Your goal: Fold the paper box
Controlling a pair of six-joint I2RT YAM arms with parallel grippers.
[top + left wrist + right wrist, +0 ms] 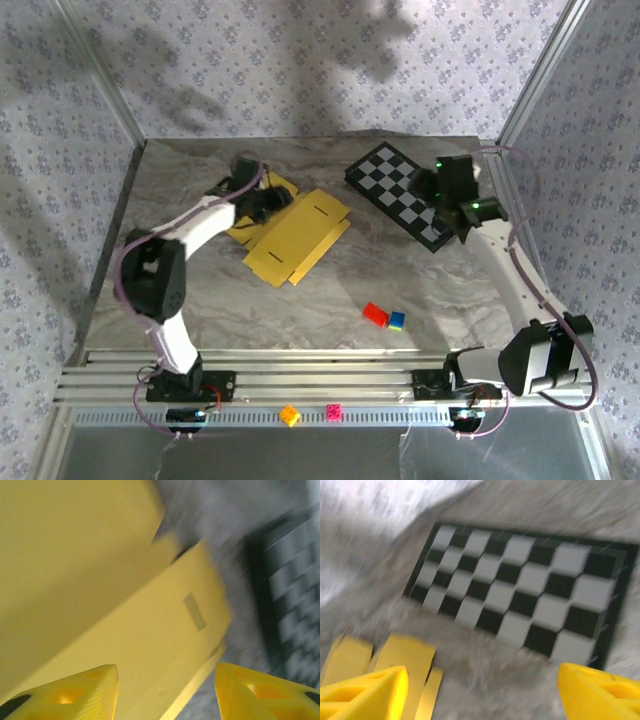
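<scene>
While the paper box (297, 237) is lying flat and unfolded, yellow face up, left of centre on the table (300, 310) and towards its far edge, the left gripper (256, 203) is hanging over the box's far-left portion. Its 2 yellow fingers (75, 695) are standing apart with the cardboard showing between them, 1 narrow slot (194, 611) visible in the panel; whether the fingertips are touching the cardboard cannot be told, the wrist view being blurred.

The right gripper (455, 200) is sitting over the right end of the checkerboard mat (395, 190), which is lying askew towards the far-right corner of the table, near the box's right corner; this gripper's 2 fingers (365, 692) are standing wide apart, with nothing between them.

1 red brick (375, 314) and 1 blue brick (397, 320) are lying side by side right of centre, towards the near edge; 1 yellow brick (290, 415) and 1 pink brick (334, 411) are resting on the metal rail (300, 385) along the near edge, between the 2 arm bases.
</scene>
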